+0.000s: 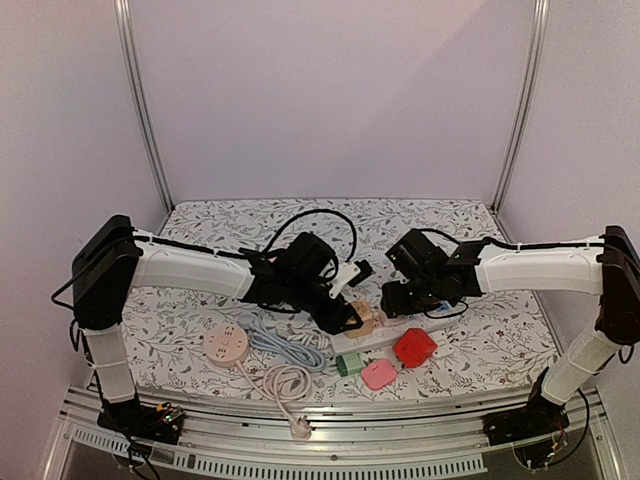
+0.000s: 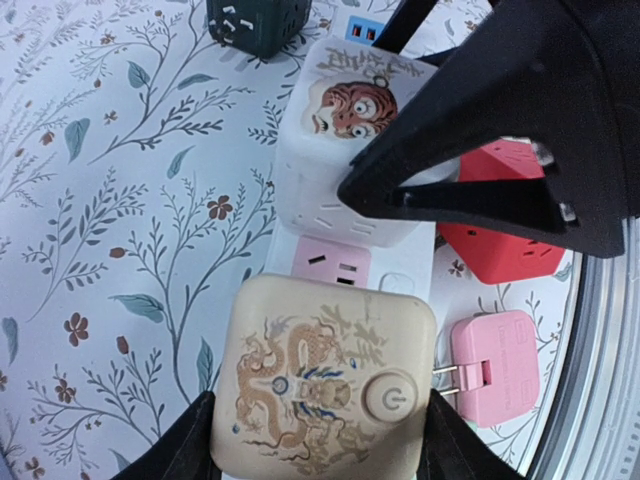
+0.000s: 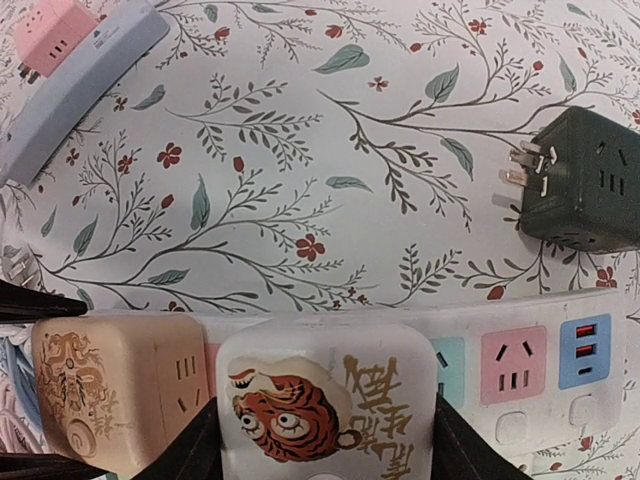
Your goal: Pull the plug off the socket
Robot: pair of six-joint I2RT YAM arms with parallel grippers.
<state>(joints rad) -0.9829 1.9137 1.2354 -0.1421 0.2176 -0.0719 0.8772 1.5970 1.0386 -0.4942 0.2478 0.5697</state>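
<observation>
Top view: left gripper point(image 1: 352, 318) and right gripper point(image 1: 398, 300) meet near the middle. Left wrist: it clamps the beige dragon-printed cube plug point(image 2: 325, 385) by its flanks. Right wrist: that gripper pinches the white tiger-printed cube plug point(image 3: 325, 405); both sit in the long white plastic power strip point(image 3: 520, 420). Likely rigid, light, slick plastic; hold flat sides low, pull straight

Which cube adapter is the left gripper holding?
The beige dragon cube, held by the left gripper; the white tiger cube beside it sits in the right gripper.
</observation>
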